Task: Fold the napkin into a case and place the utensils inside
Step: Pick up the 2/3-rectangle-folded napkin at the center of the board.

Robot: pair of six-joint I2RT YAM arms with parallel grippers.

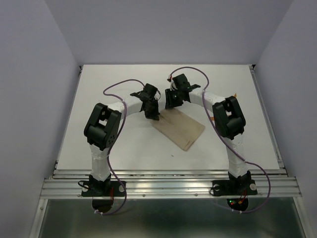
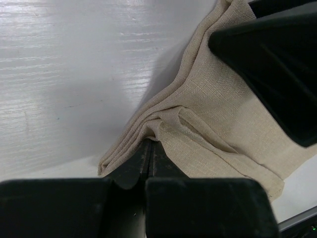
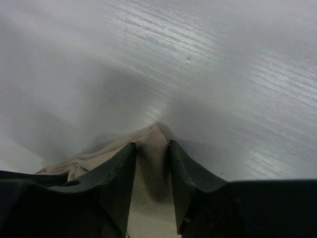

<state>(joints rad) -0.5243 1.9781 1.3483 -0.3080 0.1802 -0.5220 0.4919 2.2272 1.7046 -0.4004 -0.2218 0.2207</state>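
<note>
The tan napkin [image 1: 181, 128] lies folded into a layered oblong in the middle of the table, slanting from far left to near right. My left gripper [image 1: 151, 115] is at its far left corner, shut on the stacked cloth edges [image 2: 150, 142]. My right gripper [image 1: 171, 105] is at the far end next to it. Its jaws stand apart, and a raised corner of the napkin [image 3: 148, 171] sits between the fingertips [image 3: 152, 145]. In the left wrist view the right gripper's black body [image 2: 277, 64] hangs over the cloth [image 2: 213, 104]. A sliver of orange utensil [image 1: 237, 94] peeks out behind the right arm's elbow.
The white table [image 1: 119, 144] has a metal rail [image 1: 168, 186] along its near edge and a raised rail on the right side [image 1: 270, 124]. Purple cables [image 1: 115, 89] loop off both arms. Grey walls close in the left, right and back.
</note>
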